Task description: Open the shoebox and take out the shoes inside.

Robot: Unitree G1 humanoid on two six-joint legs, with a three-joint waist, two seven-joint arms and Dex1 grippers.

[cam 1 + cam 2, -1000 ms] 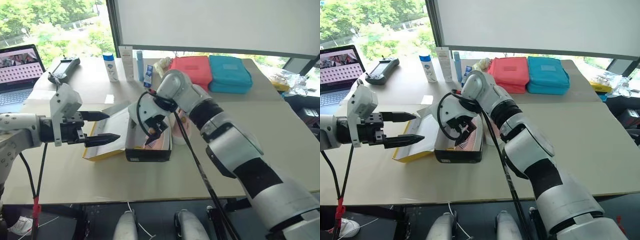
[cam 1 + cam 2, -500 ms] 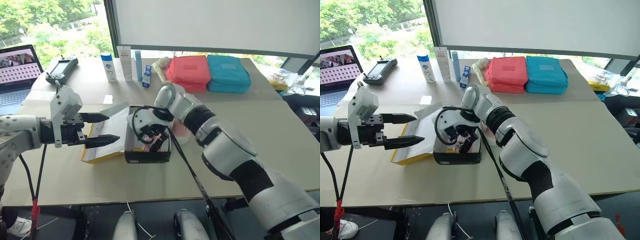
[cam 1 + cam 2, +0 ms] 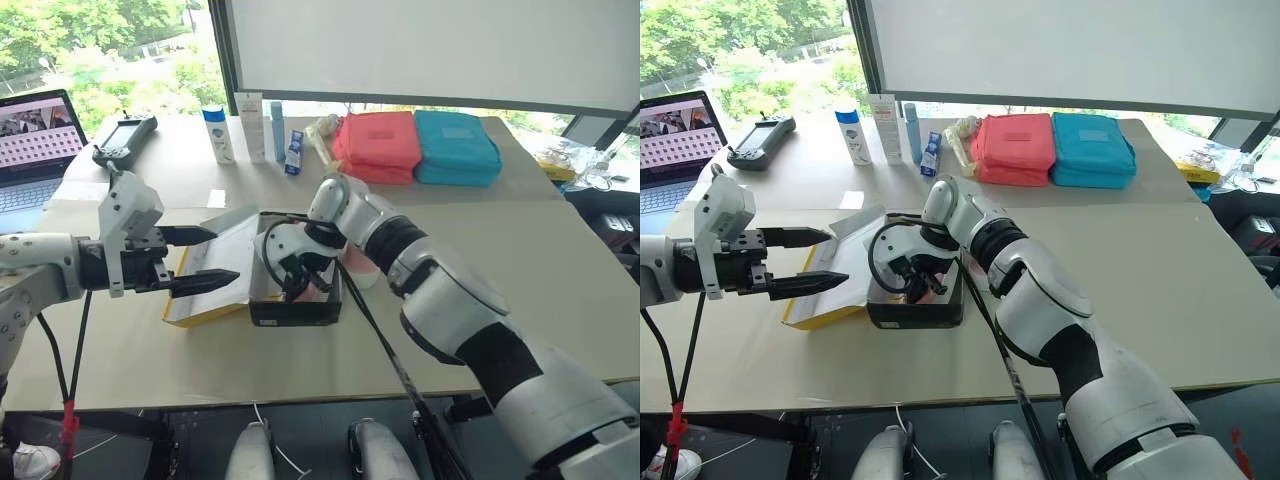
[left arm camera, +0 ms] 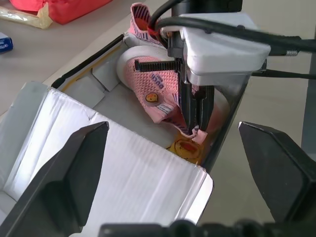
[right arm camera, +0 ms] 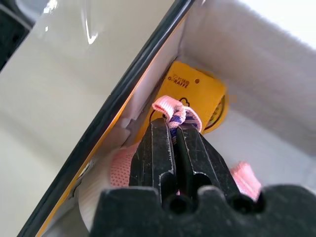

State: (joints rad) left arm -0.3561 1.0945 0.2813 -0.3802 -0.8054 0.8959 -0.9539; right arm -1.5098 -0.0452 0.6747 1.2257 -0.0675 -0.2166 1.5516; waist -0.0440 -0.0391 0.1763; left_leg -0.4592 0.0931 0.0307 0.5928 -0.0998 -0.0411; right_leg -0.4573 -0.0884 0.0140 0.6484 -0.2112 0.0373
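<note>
The shoebox [image 3: 296,312] stands open on the table, its yellow lid [image 3: 205,300] folded out to the left with the white inside up. One pale-pink shoe [image 4: 153,84] lies inside the box. My right gripper [image 5: 174,127] reaches down into the box and is shut on the shoe's pink pull loop [image 5: 176,110] at the near wall. My left gripper [image 3: 226,256] hovers open over the lid, left of the box, holding nothing. A second pale-pink shoe [image 3: 360,264] lies on the table just right of the box, partly hidden by my right arm.
A pink pouch [image 3: 378,145] and a teal pouch [image 3: 458,148] lie at the back. Bottles and tubes [image 3: 250,130] stand behind the box. A laptop [image 3: 35,150] and a handheld controller [image 3: 122,140] sit far left. A yellow tag [image 5: 197,96] lies in the box.
My right gripper sank into the box and went from open to shut on the shoe's pull loop. My left gripper stayed open in place.
</note>
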